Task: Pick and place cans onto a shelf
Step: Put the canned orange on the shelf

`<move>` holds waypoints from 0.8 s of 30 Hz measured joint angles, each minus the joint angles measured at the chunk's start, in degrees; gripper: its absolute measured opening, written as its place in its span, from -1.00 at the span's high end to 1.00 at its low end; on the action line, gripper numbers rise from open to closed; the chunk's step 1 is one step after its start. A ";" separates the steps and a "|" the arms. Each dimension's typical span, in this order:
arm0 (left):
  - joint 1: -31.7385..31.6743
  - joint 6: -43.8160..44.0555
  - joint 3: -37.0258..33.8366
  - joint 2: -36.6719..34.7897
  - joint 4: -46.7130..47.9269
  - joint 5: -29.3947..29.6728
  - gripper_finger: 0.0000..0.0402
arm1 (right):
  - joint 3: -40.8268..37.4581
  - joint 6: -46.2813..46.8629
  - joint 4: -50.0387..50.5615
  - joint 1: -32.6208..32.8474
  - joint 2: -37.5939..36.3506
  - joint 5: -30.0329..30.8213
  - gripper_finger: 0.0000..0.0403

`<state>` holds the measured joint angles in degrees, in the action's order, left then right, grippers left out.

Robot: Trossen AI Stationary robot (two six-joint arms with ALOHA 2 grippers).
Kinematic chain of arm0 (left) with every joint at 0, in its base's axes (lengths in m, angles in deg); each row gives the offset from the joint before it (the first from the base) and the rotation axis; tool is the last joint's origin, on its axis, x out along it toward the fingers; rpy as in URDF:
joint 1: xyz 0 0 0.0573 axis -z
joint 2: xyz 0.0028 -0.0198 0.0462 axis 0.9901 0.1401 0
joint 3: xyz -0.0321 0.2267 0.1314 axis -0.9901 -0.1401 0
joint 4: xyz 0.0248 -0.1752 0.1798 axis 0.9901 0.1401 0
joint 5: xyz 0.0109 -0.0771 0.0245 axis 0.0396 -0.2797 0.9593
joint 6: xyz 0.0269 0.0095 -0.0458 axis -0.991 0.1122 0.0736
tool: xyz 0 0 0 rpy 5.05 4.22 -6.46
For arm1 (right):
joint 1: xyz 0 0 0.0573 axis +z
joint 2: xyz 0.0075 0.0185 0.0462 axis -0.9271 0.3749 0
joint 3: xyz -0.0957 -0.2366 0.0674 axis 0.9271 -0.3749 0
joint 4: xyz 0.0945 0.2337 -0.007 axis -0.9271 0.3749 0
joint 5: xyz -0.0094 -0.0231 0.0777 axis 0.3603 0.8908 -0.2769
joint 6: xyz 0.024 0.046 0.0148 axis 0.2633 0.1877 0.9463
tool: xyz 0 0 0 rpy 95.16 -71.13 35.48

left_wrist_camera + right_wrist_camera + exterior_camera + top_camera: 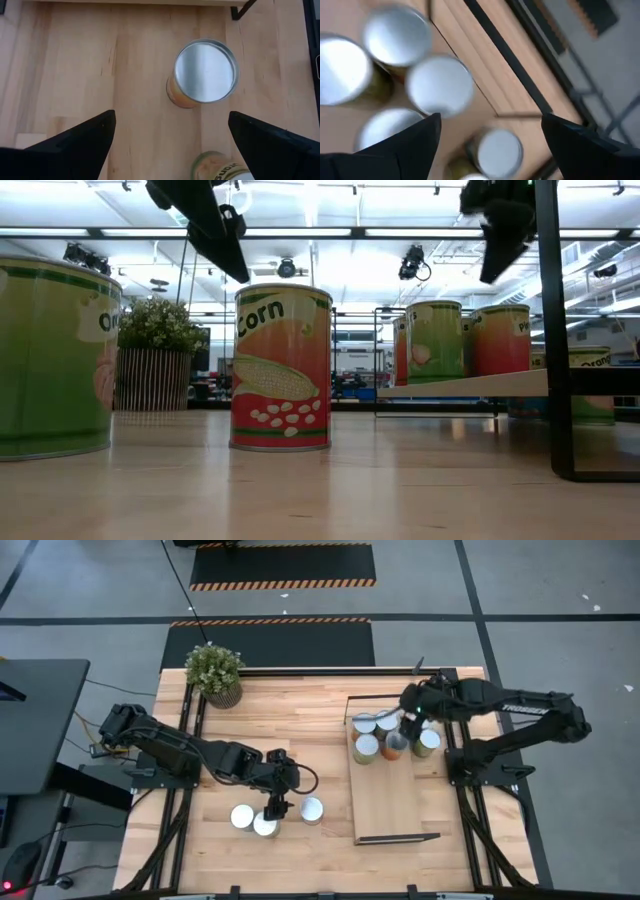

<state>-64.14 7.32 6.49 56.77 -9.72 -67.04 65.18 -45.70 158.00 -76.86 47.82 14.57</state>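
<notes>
Three cans stand upright on the wooden table near its front edge: one (312,810), one (265,825) and one (242,817). My left gripper (275,802) hangs open above them; in its wrist view (170,115) a silver-topped can (205,72) stands ahead of the fingers, untouched. The shelf (385,810) lies at the right, with several cans (367,747) standing on its far part. My right gripper (410,728) hovers open over those cans (439,85) with nothing between its fingers (490,116). The low view shows a corn can (282,367) on the table.
A potted plant (214,672) stands at the table's far left corner. The near half of the shelf board (388,815) is bare. Bare tabletop (300,730) lies between the plant, the table cans and the shelf. Black frame rails run along both table sides.
</notes>
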 joint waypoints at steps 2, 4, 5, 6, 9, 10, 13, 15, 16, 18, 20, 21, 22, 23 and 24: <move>0.00 -0.75 0.00 -0.01 -0.04 0.00 -0.96 | -0.03 0.07 1.13 -3.97 0.08 -3.06 -0.75; 0.00 -1.58 0.00 0.01 -0.02 0.00 -0.96 | -0.50 -0.68 0.74 -7.18 0.17 -6.06 -0.75; 0.00 -2.03 0.00 0.00 -0.04 0.00 -0.96 | -0.83 -1.58 0.78 -8.59 0.24 -6.81 -0.75; 0.00 -2.31 0.00 0.01 -0.04 0.00 -0.96 | -1.18 -2.54 0.87 -9.80 0.28 -7.07 -0.75; 0.00 -3.44 0.00 0.01 0.02 0.00 -0.96 | -2.38 -4.55 0.82 -12.49 0.19 -7.92 -0.78; 0.00 -3.68 0.00 0.00 0.02 0.00 -0.96 | -2.88 -5.13 0.85 -13.25 0.17 -8.54 -0.79; 0.00 -4.49 0.00 0.01 0.34 0.02 -0.96 | -4.62 -5.45 0.71 -14.96 -0.29 -10.53 -0.83; 0.00 -5.33 0.00 0.01 0.50 0.02 -0.96 | -6.43 -5.15 0.29 -16.24 -0.91 -10.97 -0.84; 0.00 -5.59 0.00 0.00 0.48 0.02 -0.96 | -7.47 -5.09 -0.09 -16.85 -1.32 -11.27 -0.84; 0.00 -5.80 0.00 0.01 0.48 0.01 -0.96 | -9.87 -4.70 -0.83 -17.81 -2.44 -12.26 -0.84; 0.00 -5.95 0.00 0.01 0.48 0.02 -0.96 | -12.06 -3.76 -1.38 -18.50 -3.77 -12.75 -0.84; 0.00 -5.97 0.00 0.01 0.48 0.01 -0.96 | -13.08 -3.38 -1.93 -18.76 -4.56 -12.96 -0.84; 0.00 -5.97 0.00 0.00 0.48 0.02 -0.96 | -14.04 -3.04 -2.22 -18.93 -5.39 -13.03 -0.84; 0.00 -5.99 0.00 0.01 0.48 0.00 -0.96 | -14.94 -2.79 -2.24 -19.13 -6.26 -13.47 -0.84; 0.00 -5.99 0.00 0.01 0.48 0.00 -0.96 | -15.75 -2.38 -2.29 -19.22 -7.12 -13.81 -0.84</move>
<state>-64.14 1.34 6.49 56.78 -9.24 -67.04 49.43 -48.07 155.71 -96.08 40.70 0.76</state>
